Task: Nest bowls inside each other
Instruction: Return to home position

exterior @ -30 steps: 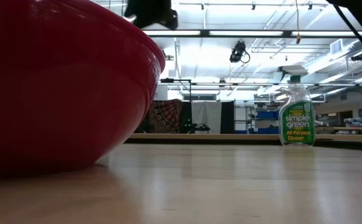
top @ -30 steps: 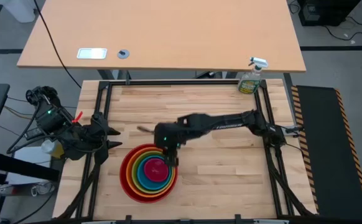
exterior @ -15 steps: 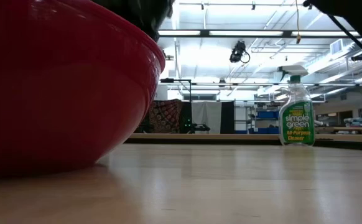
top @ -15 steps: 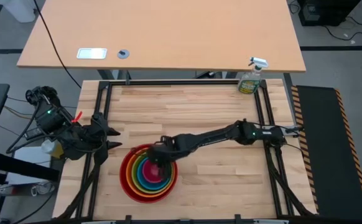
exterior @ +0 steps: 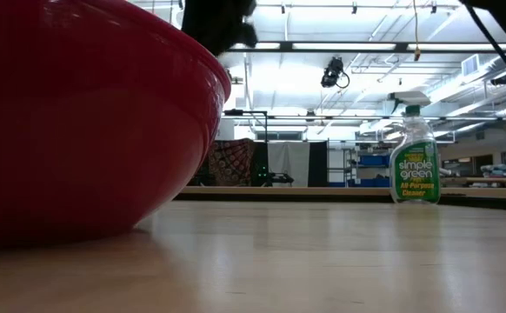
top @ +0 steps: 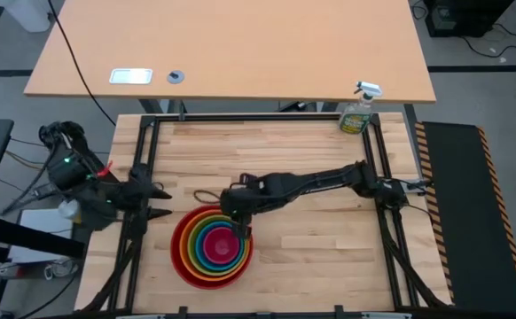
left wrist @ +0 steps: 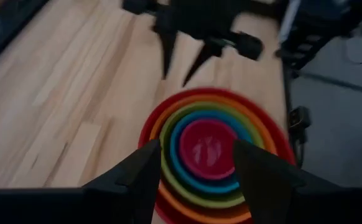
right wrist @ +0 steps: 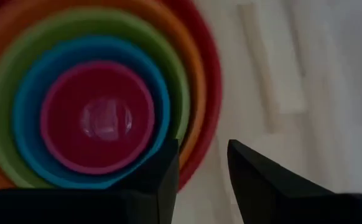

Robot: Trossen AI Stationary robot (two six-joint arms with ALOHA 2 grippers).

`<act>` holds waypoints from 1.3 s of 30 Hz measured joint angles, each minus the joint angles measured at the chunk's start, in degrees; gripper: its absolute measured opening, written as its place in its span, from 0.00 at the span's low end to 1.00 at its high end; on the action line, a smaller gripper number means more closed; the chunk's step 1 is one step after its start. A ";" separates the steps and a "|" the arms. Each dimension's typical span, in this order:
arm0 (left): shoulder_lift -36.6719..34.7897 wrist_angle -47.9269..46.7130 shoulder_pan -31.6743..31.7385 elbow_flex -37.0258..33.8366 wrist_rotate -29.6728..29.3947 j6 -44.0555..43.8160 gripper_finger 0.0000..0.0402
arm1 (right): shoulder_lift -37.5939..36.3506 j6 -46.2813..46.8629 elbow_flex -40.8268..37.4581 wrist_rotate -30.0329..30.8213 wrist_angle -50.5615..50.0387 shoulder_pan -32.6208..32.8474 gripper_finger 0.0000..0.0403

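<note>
Since nested fully, needing no further hold on bowls (top: pixel 214 246): right gripper (top: pixel 243 229) spread empty above their rim, left gripper (top: pixel 162 202) spread, parked at table (top: pixel 320 252) edge.

A green plastic spray bottle (top: pixel 357 113) is stood upright at the pale wooden bench's (top: pixel 267 151) far right corner.

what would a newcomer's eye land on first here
A rainbow of nested bowls sits near the front edge of the table, the red bowl outermost and the magenta bowl at the centre. The right gripper hangs open above the stack's far right rim; the left gripper rests open at the table's left edge. A green spray bottle stands at the far right corner.
</note>
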 joint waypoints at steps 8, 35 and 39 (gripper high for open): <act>-6.04 0.86 -6.09 -0.01 -9.33 0.08 0.43 | -2.88 -2.87 -0.06 1.20 -2.00 -2.44 0.36; -23.37 11.40 -9.14 -24.53 -24.55 -7.02 0.38 | -53.88 13.69 -74.02 -3.58 49.72 -15.39 0.32; -30.40 11.41 -9.12 -28.58 -26.06 -10.96 0.38 | -63.34 19.64 -86.56 -6.33 59.32 -18.26 0.32</act>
